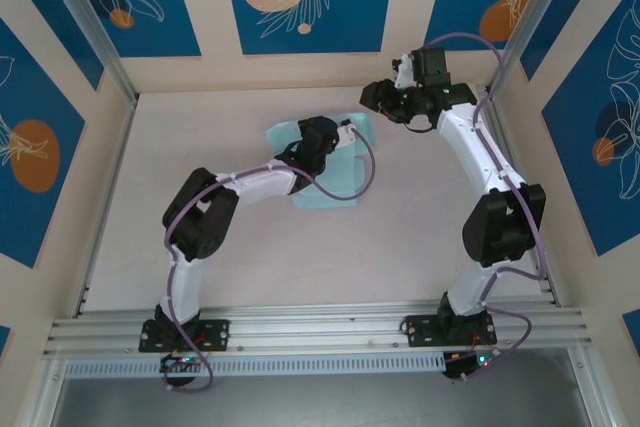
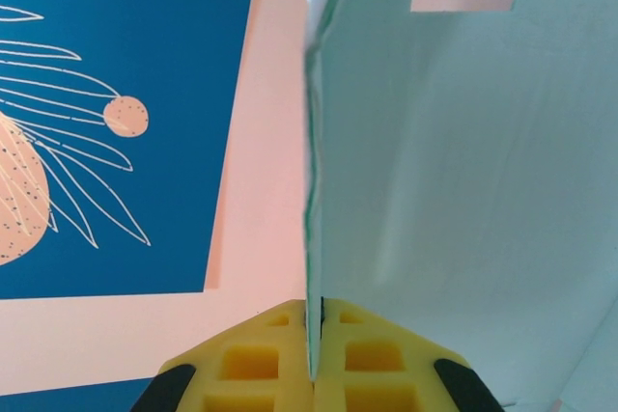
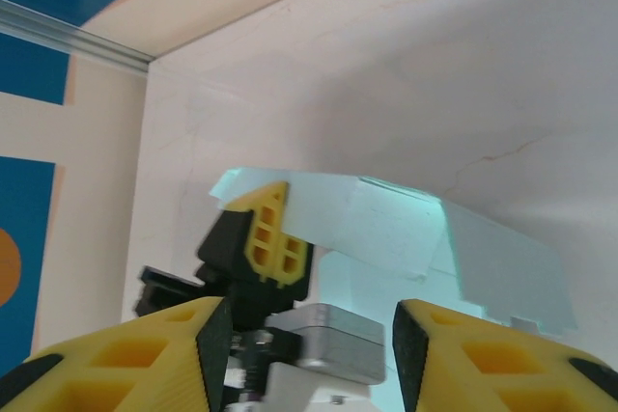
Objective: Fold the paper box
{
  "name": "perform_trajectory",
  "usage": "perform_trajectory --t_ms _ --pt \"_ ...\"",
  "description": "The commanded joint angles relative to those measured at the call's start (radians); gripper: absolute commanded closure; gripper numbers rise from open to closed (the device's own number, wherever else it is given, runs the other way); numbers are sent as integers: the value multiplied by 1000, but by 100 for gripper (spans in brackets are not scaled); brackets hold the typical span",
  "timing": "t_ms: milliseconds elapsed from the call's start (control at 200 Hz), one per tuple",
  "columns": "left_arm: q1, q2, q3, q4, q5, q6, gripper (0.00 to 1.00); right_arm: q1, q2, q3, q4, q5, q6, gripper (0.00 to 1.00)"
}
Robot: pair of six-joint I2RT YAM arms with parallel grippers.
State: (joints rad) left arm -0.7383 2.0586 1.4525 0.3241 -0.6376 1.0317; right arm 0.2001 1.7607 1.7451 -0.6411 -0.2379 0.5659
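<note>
Left arm bent at elbow, left gripper (image 2: 314, 340) clamped on edge of pale light-blue thin-card paper box (image 2: 454, 190) (panel upright above pads). Right arm reaching far, right gripper (image 3: 311, 320) jaws apart, box just ahead.

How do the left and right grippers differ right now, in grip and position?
The left gripper is shut on an edge of the paper box; the right gripper is open and holds nothing. The left sits over the box; the right hangs beyond its far right corner, apart from it. Both have yellow fingers.
</note>
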Motion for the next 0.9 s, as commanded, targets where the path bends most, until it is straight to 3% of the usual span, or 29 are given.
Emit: perform_trajectory --t_ms 0,390,745,895 --pt "-15 -5 -15 58 -17 7 100 7 42 76 -51 -64 5 50" --pt "-16 -5 -43 154 -20 30 100 23 253 224 -133 -166 32 45" --pt "-21 23 -14 157 -25 37 100 10 310 229 -191 -172 31 33" --pt "-26 42 3 149 -23 41 100 9 367 314 -251 -144 12 29"
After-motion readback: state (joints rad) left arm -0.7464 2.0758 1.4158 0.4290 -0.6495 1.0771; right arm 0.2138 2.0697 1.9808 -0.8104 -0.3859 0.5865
